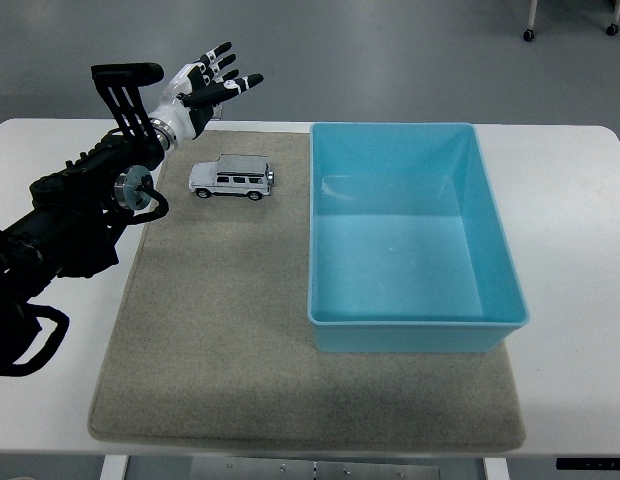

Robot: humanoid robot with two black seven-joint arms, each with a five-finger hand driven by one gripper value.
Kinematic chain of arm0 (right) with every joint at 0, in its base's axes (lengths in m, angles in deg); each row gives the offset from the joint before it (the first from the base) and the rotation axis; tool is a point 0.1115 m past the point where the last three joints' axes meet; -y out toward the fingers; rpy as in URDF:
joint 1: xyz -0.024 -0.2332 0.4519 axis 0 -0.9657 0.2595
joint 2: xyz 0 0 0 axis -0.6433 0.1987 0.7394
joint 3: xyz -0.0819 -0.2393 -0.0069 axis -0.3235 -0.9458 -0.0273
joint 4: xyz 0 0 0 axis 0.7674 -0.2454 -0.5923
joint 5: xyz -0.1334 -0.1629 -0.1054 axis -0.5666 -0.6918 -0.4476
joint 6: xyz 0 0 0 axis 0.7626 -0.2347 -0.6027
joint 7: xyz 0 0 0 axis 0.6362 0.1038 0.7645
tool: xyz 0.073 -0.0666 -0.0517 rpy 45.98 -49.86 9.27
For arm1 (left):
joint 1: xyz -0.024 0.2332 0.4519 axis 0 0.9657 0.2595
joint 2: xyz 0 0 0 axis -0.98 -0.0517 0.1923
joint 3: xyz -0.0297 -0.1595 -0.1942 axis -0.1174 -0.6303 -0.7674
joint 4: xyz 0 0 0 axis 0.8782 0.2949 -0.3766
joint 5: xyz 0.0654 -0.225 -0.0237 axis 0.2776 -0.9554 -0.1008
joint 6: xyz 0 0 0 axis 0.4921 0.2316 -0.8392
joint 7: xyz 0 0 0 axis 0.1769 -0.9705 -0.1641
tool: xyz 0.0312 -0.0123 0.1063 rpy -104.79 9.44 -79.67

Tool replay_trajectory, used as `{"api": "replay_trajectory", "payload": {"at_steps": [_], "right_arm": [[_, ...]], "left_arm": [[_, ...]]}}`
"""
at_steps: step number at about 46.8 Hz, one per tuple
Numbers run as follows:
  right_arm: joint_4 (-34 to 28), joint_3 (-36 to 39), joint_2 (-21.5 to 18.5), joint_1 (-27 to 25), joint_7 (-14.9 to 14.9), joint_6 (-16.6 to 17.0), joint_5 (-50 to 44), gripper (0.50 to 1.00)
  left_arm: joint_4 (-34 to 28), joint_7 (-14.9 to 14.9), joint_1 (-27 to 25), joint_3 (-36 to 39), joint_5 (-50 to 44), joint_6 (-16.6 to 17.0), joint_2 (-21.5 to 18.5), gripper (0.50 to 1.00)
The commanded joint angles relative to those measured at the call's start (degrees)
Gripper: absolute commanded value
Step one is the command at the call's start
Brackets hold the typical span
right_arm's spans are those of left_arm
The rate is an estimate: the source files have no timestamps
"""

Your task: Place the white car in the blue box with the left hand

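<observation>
A small white toy car stands on a beige mat, its length running left to right, a short way left of the blue box. The box is a wide open bin with nothing inside. My left hand hovers above and behind the car with its fingers spread, holding nothing and well apart from the car. Its black arm reaches in from the left edge. The right arm does not show.
The mat covers most of the white table and the box sits on its right half. Beyond the table's far edge lies grey floor.
</observation>
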Motion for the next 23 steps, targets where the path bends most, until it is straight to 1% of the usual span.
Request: {"api": "replay_trajectory", "payload": {"at_steps": [1, 5, 11, 18, 23], "right_arm": [[0.0, 0.0, 0.0, 0.0, 0.0, 0.0, 0.0, 0.936], [0.0, 0.0, 0.0, 0.0, 0.0, 0.0, 0.0, 0.936], [0.0, 0.0, 0.0, 0.0, 0.0, 0.0, 0.0, 0.936], [-0.1, 0.0, 0.0, 0.0, 0.0, 0.0, 0.0, 0.936], [0.0, 0.0, 0.0, 0.0, 0.0, 0.0, 0.0, 0.936]], "left_arm": [[0.0, -0.1, -0.4, 0.0, 6.7, -0.1, -0.3, 0.996], [0.0, -0.1, -1.2, 0.0, 10.3, -0.1, -0.9, 0.996], [-0.6, -0.2, -3.6, 0.1, 15.1, -0.4, -3.1, 0.996], [-4.3, -0.2, -4.6, 0.4, 25.7, -0.3, -5.2, 0.996], [-6.1, -0.5, -5.2, 0.5, 33.0, -0.4, -5.8, 0.996]]}}
